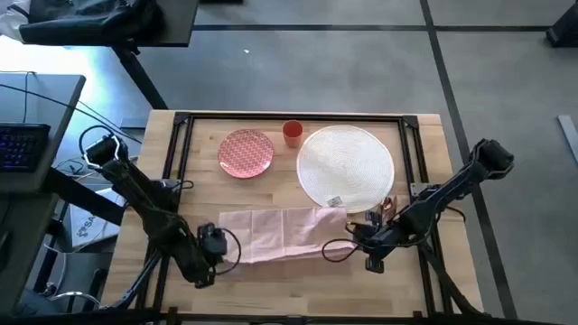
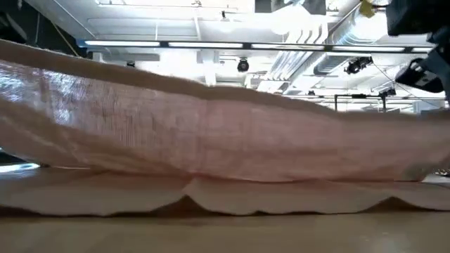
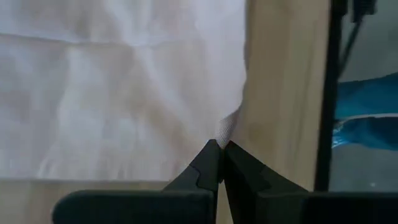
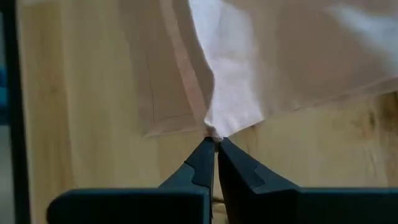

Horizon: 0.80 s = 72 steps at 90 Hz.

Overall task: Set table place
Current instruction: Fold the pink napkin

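Note:
A light pink napkin (image 1: 275,232) lies spread near the front of the table (image 1: 298,282). My left gripper (image 1: 219,246) is shut on its left end and my right gripper (image 1: 350,236) on its right end. In the low view an upper layer of the napkin (image 2: 211,133) is raised above a lower layer resting flat on the wood. Behind the napkin lie the round white woven placemat (image 1: 346,167), the red-patterned plate (image 1: 246,153) and the small orange cup (image 1: 293,133). Copper cutlery (image 1: 387,208) lies by the placemat's right front edge. My left gripper pinches a corner of the napkin (image 3: 225,129) between its two fingertips, at the cloth's left end. The cloth bunches into a small peak at the tips and spreads away from them with soft creases. My right gripper pinches a corner of the napkin (image 4: 214,129) between its two fingertips, at the cloth's right end. The cloth gathers to a point at the tips and fans out; a hemmed lower layer (image 4: 168,118) lies flat on the wood beside it.
The black metal frame (image 1: 181,144) runs along the table's edges, close to both arms. A grey desk with a keyboard (image 1: 23,144) stands off the table's left. Bare wood (image 1: 298,282) shows in front of the napkin.

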Each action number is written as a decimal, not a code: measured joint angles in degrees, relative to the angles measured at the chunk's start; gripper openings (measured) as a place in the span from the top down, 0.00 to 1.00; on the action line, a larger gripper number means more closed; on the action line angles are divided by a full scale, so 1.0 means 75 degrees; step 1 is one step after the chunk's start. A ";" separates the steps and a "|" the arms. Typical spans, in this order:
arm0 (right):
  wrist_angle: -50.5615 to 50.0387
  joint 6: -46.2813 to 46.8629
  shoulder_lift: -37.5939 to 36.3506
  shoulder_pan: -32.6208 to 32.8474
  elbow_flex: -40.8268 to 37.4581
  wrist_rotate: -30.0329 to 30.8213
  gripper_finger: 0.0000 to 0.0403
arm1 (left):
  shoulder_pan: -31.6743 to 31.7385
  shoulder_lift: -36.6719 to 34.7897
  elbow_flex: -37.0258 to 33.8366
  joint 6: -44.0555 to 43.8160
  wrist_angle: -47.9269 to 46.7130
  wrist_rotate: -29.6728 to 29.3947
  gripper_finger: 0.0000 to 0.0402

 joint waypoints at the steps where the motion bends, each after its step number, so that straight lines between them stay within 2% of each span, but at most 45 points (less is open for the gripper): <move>1: -0.0001 0.0016 0.0028 0.0000 0.0000 0.0000 1.00 | -0.0010 0.0038 0.0000 -0.0025 0.0037 0.0008 1.00; 20: 0.0005 0.0055 0.0185 0.0000 0.0000 -0.0006 1.00 | -0.0126 0.0540 0.0000 -0.0362 0.0533 0.0210 1.00; 52: 0.0066 -0.0882 0.0185 -0.0003 -0.0003 -0.0254 1.00 | -0.0161 0.1127 0.0000 -0.0079 0.1473 0.0292 1.00; 72: 0.0136 -0.1306 0.0185 0.0000 -0.0006 -0.0587 1.00 | -0.0168 0.1513 0.0000 0.0103 0.1840 0.0712 0.93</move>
